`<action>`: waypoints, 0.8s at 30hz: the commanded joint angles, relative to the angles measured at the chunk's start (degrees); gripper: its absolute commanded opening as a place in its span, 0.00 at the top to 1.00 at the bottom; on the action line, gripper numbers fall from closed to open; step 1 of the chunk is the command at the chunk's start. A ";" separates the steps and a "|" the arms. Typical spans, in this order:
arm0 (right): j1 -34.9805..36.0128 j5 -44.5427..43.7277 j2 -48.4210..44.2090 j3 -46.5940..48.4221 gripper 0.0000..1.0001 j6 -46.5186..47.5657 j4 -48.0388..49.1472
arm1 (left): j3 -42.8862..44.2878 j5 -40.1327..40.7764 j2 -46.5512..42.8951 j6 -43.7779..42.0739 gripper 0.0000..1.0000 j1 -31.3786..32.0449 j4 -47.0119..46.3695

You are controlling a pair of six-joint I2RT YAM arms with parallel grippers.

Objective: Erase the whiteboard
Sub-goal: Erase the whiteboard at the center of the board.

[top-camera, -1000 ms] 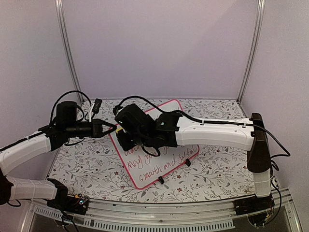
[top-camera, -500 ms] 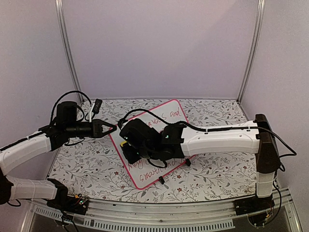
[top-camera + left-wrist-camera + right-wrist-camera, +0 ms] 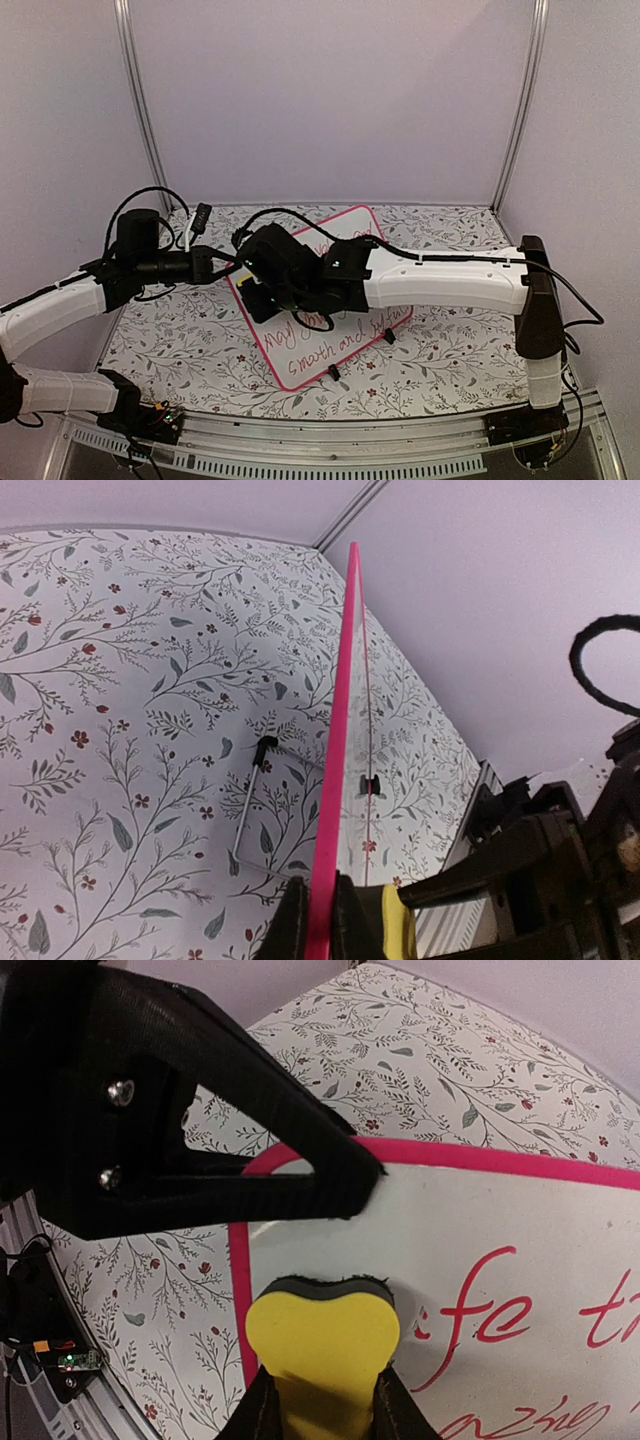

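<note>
Right claw [image 3: 322,1405] is pinching a yellow eraser [image 3: 320,1332], dark pad pressed against the whiteboard [image 3: 480,1220] just inside a rounded corner. Left claw [image 3: 318,920] is clamped on the board's pink frame [image 3: 335,760]. Whiteboard sits askew in the middle of the surface [image 3: 450,350], with red writing [image 3: 340,345] on it.

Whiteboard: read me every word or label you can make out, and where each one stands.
"smooth and": red handwriting, lowest line on the whiteboard, top view; next word unclear.
"May": line above; rest covered.
"fe": right wrist view, beside the yellow eraser; a word fragment, the others cut off.
No printed labels are readable.
</note>
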State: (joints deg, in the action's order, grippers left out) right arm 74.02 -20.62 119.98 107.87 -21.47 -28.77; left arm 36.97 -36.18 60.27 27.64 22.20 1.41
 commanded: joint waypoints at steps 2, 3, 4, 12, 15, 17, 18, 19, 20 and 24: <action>-2.02 -0.81 3.30 4.02 0.75 2.72 0.03 | 0.00 1.88 0.20 0.05 1.00 1.10 -0.10; -2.09 -0.96 3.39 4.09 0.75 2.75 -0.05 | -0.03 1.83 0.27 0.05 1.00 1.15 -0.10; -2.14 -1.05 3.48 4.10 0.75 2.75 -0.36 | -0.02 1.82 0.27 0.05 1.00 1.14 -0.09; -2.20 -1.91 -0.48 -5.74 0.75 0.16 -1.98 | -0.03 2.06 0.02 0.11 1.00 1.18 0.00; -2.21 -2.31 -3.05 -11.17 0.75 -1.39 -1.34 | 0.00 2.01 0.02 0.09 1.00 1.13 -0.13; -2.19 -2.43 -4.25 -13.88 0.75 -2.08 -0.87 | -0.02 1.92 0.01 0.10 1.00 1.11 -0.18; -2.21 -2.54 -4.60 -14.52 0.75 -2.28 -0.58 | 0.01 1.91 0.02 0.09 1.00 1.10 -0.18; -2.21 -2.61 -4.74 -14.83 0.75 -2.61 -0.38 | -0.04 1.91 0.02 0.05 1.00 1.17 -0.22; -2.26 -2.68 -4.67 -14.69 0.75 -2.68 -0.22 | -0.02 1.93 0.02 0.09 1.00 1.14 -0.27; -2.91 -2.74 -3.59 -12.78 0.75 -2.14 1.12 | -0.08 1.95 0.02 0.10 1.00 1.17 -0.21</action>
State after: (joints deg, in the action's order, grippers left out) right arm 73.25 -21.96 114.43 95.55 -22.63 -25.04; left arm 36.97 -35.62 60.29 27.64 22.46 1.58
